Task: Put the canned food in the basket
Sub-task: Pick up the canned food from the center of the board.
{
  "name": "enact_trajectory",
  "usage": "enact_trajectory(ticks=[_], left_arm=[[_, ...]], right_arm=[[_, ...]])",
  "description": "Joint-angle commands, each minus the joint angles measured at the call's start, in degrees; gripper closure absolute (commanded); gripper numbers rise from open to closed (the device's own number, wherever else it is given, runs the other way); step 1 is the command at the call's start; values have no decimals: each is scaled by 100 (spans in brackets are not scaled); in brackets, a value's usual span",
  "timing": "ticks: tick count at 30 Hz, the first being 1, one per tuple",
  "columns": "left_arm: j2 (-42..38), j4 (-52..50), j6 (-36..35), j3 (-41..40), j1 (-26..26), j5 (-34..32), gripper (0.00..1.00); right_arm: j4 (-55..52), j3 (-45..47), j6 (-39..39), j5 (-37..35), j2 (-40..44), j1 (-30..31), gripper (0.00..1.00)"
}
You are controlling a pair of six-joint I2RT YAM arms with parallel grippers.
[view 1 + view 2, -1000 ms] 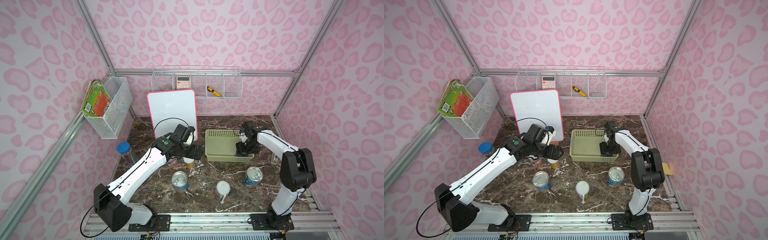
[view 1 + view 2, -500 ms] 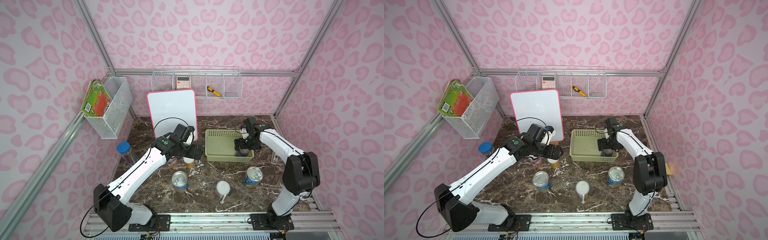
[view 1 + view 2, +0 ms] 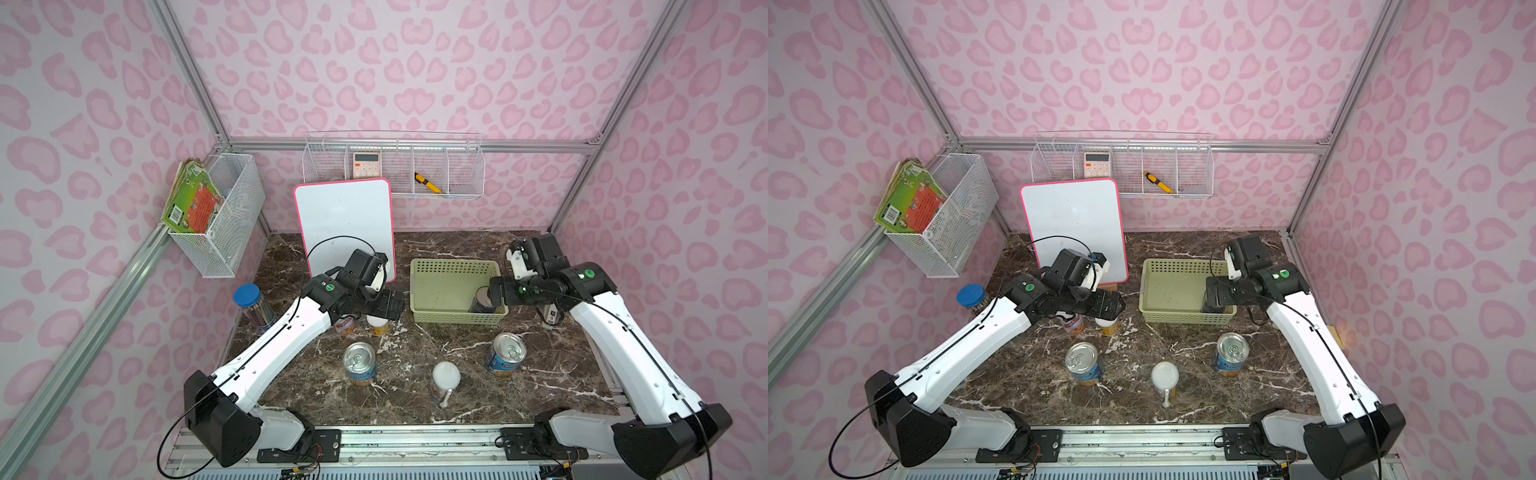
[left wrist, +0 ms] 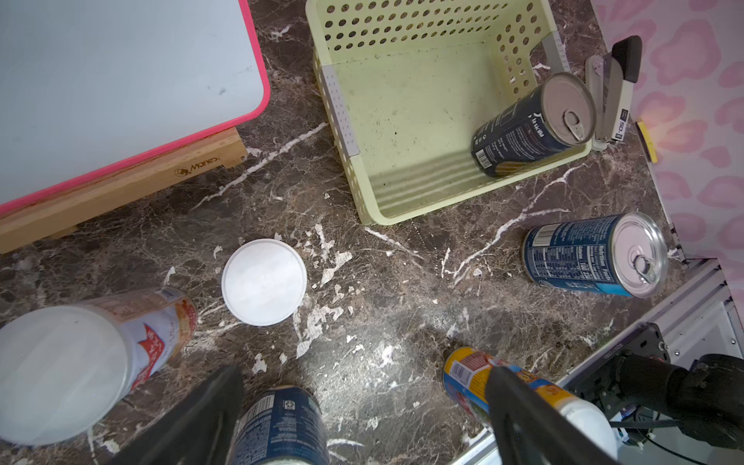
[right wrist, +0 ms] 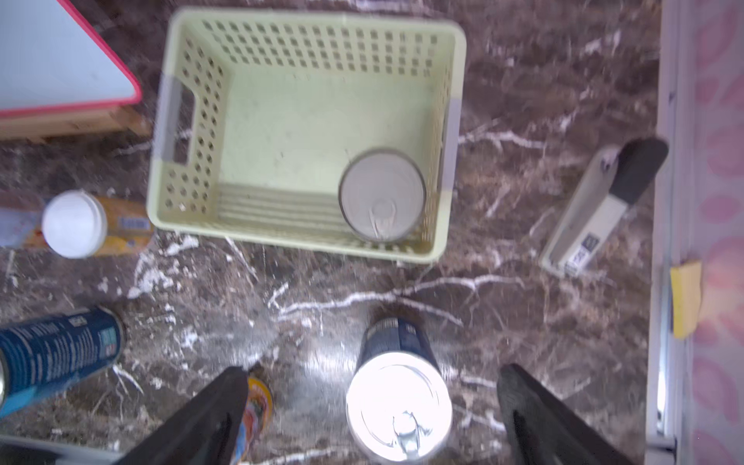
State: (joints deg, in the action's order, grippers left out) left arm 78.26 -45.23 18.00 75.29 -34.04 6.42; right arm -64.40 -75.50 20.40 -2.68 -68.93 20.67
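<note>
Top view: right claw (image 3: 498, 296) hangs spread over basket (image 3: 453, 268) corner.

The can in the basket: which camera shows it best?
The left wrist view: the can shows its side label and pull-tab top, in a corner of the basket. The right wrist view gives the can top-on and blurred. In the top right view the right jaws cover most of the can.
</note>
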Motion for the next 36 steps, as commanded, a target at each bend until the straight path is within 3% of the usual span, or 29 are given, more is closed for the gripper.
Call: enact_trajectory(ticks=[1, 10, 23, 28, 32, 36], left_arm=[[-55, 82, -25, -61, 3, 17, 1], [-162, 143, -51, -234, 8, 0, 1], [-173, 145, -7, -304, 8, -26, 1], [-157, 132, -14, -288, 8, -26, 1], [-156, 94, -25, -273, 7, -42, 1], [-153, 90, -40, -276, 13, -87, 1]], right_arm=[[-310, 685, 604, 218, 404, 66, 1], [42, 2242, 869, 401, 733, 174, 0], [843, 2712, 1063, 177, 423, 144, 0], [1026, 2839, 965, 208, -114, 78, 0], [1159, 3004, 971, 185, -176, 87, 8], [1233, 3016, 962, 134, -223, 80, 24]])
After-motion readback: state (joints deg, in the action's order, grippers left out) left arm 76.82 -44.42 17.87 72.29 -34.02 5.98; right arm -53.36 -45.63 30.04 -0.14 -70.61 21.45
